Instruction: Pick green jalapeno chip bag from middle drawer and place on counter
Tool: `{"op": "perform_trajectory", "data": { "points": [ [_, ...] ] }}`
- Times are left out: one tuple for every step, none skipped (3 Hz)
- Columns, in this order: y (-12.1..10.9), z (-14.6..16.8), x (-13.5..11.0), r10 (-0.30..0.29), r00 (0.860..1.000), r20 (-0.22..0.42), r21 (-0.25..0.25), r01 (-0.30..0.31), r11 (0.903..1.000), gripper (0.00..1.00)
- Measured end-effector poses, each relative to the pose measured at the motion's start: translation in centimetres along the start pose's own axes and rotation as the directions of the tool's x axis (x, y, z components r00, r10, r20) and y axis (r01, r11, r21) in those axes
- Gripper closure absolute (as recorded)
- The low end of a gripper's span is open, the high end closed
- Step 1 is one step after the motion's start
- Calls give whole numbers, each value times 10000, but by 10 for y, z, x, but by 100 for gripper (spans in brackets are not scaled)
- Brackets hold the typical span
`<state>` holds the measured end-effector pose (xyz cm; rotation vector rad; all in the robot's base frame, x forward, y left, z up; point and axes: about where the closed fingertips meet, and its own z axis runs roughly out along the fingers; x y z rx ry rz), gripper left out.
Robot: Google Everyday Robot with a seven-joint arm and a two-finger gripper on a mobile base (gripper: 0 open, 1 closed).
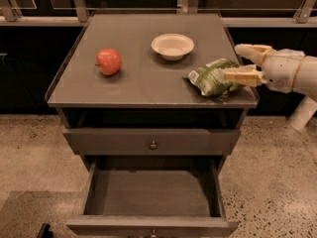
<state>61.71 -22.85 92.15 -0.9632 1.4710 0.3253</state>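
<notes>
The green jalapeno chip bag [212, 78] lies on the counter [143, 83] near its right front corner. My gripper [231, 61] reaches in from the right at the bag's right end. Its jaws are spread apart: one finger [250, 50] is behind the bag, the other finger [241, 75] lies over the bag's right edge. They are not clamped on the bag. The middle drawer [148, 195] is pulled out below, and its floor is bare.
A red apple [108, 61] sits on the counter's left part and a white bowl [172, 46] at the back middle. A closed drawer [151, 142] with a round knob sits above the open one. Speckled floor surrounds the cabinet.
</notes>
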Motion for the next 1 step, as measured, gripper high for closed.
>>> {"op": "perform_trajectory", "data": {
  "points": [
    [0, 0, 0, 0, 10000, 0, 0, 0, 10000, 0]
  ]
}}
